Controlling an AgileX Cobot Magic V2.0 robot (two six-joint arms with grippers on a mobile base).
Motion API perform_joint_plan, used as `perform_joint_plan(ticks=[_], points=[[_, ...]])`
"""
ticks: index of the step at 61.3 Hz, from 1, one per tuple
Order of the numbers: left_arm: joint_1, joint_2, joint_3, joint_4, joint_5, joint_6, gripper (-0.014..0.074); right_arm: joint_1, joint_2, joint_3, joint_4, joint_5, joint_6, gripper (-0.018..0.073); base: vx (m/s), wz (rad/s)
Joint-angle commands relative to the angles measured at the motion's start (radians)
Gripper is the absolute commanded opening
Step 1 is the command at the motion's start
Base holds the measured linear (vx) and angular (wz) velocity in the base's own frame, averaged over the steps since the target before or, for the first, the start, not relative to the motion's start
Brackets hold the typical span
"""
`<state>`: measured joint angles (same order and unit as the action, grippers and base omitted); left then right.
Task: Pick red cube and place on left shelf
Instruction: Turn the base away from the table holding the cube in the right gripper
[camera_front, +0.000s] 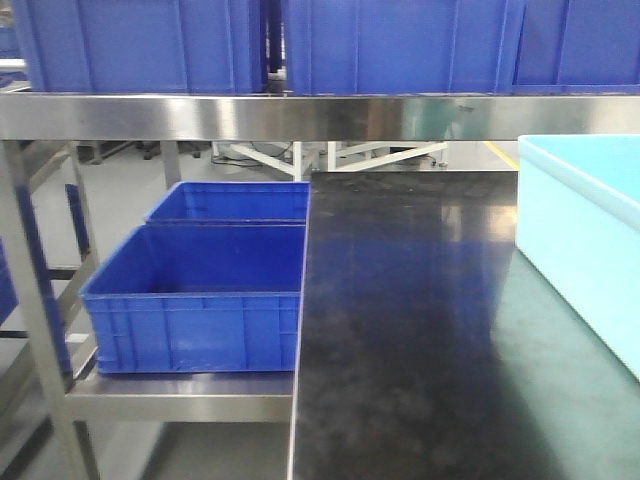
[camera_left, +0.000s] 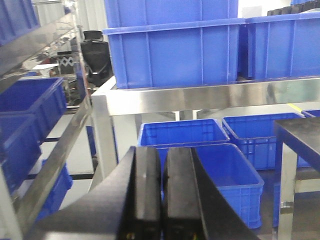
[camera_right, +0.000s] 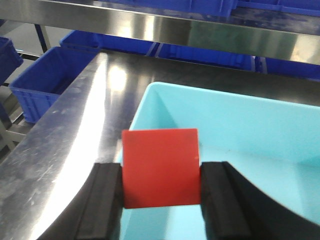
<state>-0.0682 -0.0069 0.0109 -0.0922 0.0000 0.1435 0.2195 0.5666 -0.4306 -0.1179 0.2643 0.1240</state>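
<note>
The red cube (camera_right: 160, 150) is clamped between the two black fingers of my right gripper (camera_right: 161, 172), which is shut on it and holds it over the near-left part of a light cyan bin (camera_right: 260, 125). My left gripper (camera_left: 163, 152) is shut with nothing between its pads, and it points at the left shelf (camera_left: 200, 95), a stainless-steel rack carrying blue crates. The shelf's steel rail (camera_front: 200, 115) also crosses the top of the front view. Neither gripper shows in the front view.
The black-topped workbench (camera_front: 400, 330) holds the cyan bin (camera_front: 585, 240) at its right. Blue crates (camera_front: 200, 295) sit on the shelf's lower tier left of the bench, and more crates (camera_front: 400, 45) line the tier above. Another crate rack (camera_left: 30, 110) stands at the far left.
</note>
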Motion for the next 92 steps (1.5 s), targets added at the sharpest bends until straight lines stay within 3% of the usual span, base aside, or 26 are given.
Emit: perform_joint_plan(ticks=[1, 92], points=[[-0.004, 0.008, 0.022, -0.006, -0.084, 0.001, 0.0106, 0.001, -0.001, -0.03, -0.006, -0.095, -0.003, 0.0065, -0.18, -0.02], [-0.004, 0.008, 0.022, -0.006, -0.084, 0.001, 0.0106, 0.001, -0.001, -0.03, -0.006, -0.095, -0.003, 0.0065, -0.2, 0.21]])
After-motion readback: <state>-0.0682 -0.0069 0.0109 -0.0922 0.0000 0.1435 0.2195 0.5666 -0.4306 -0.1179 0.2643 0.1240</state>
